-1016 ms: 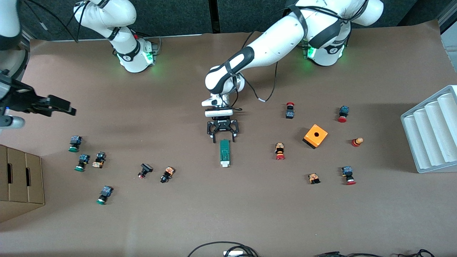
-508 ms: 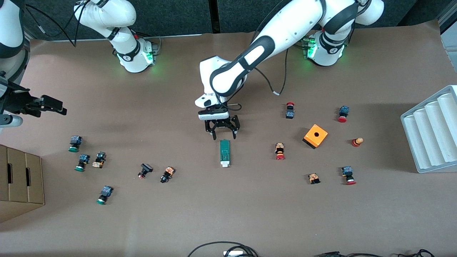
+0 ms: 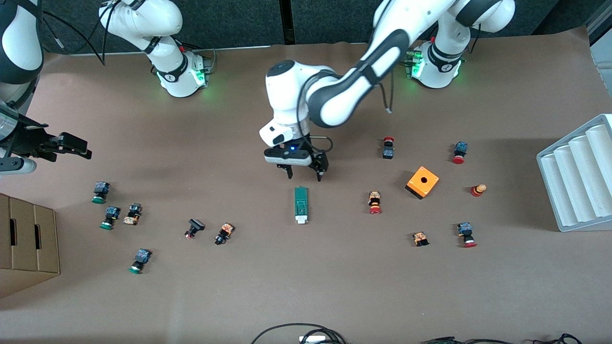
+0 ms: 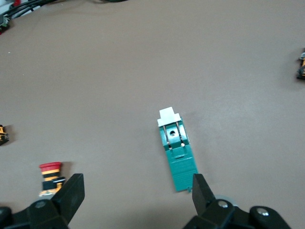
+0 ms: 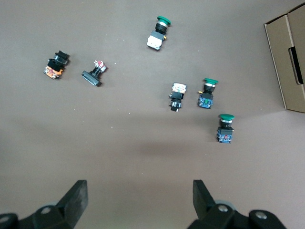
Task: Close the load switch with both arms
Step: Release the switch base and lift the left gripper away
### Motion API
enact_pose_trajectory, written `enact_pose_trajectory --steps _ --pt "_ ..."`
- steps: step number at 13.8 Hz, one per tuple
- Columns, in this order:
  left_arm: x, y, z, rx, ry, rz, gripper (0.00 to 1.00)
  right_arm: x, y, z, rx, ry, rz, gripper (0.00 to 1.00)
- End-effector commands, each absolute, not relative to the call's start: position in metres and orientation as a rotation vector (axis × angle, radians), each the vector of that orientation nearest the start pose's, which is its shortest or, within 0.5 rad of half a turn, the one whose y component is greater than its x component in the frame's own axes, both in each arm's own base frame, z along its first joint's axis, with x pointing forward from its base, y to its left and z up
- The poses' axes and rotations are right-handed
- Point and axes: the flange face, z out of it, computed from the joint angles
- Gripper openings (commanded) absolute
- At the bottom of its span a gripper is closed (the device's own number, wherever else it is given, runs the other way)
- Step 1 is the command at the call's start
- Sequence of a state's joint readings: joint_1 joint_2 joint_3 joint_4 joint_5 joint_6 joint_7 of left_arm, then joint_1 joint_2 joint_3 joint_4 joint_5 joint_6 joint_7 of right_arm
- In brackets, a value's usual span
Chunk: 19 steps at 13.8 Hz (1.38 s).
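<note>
While my left gripper [image 3: 304, 175] hangs over the middle of the table [image 3: 306, 286] with its fingers [image 4: 71, 195] spread wide and holding nothing, the load switch [image 3: 300, 205] lies flat on the brown surface just under and slightly nearer to the front camera than my fingertips, untouched. It is a narrow green block with its white end piece pointing toward that camera, and in my left wrist view it sits between my two fingers' line of sight, closer to one finger than the other, with a small metal clip showing near the white end. My right gripper [image 3: 71, 145] waits in the air over the right arm's end of the table, its fingers released and empty too; below it I see a cluster of green-capped buttons [image 5: 225, 128] and the corner of a cardboard box [image 5: 288, 62]. Toward the left arm's end stand an orange box [image 3: 422, 182] with a hole, several red-capped buttons [image 3: 374, 202], and a white ridged tray [image 3: 576, 177] at the table's edge
</note>
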State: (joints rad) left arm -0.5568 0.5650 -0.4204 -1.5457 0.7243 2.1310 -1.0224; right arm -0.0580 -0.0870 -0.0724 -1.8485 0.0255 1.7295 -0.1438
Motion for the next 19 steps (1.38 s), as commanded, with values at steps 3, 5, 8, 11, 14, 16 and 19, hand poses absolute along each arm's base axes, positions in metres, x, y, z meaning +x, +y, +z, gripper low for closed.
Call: enact_pose_trajectory --steps 3,5,8,11,14,16,19 --pt "0.476 -0.502 0.425 -2.94 0.385 -0.401 1.0 0.537 -0.068 0.553 -3.129 -0.037 0.034 1.0" --pt "0.494 -0.487 0.452 -2.952 0.384 -0.324 1.0 0.54 -0.065 0.553 -3.127 -0.026 0.022 1.0" --pt "0.518 -0.452 0.484 -2.992 0.403 -0.174 1.0 0.542 -0.073 0.55 -3.123 -0.001 0.02 1.0" --pt "0.534 -0.409 0.511 -2.968 0.533 -0.018 1.0 0.548 -0.074 0.549 -3.129 -0.003 -0.029 1.0" --pt "0.558 -0.335 0.546 -2.98 0.513 0.036 1.0 0.549 -0.072 0.549 -3.128 -0.005 -0.034 1.0" --pt "0.578 -0.281 0.561 -3.043 0.526 0.081 1.0 0.551 -0.069 0.551 -3.131 -0.015 -0.055 1.0" --pt "0.591 -0.224 0.573 -3.051 0.451 0.116 1.0 0.554 -0.068 0.556 -3.131 -0.019 -0.087 1.0"
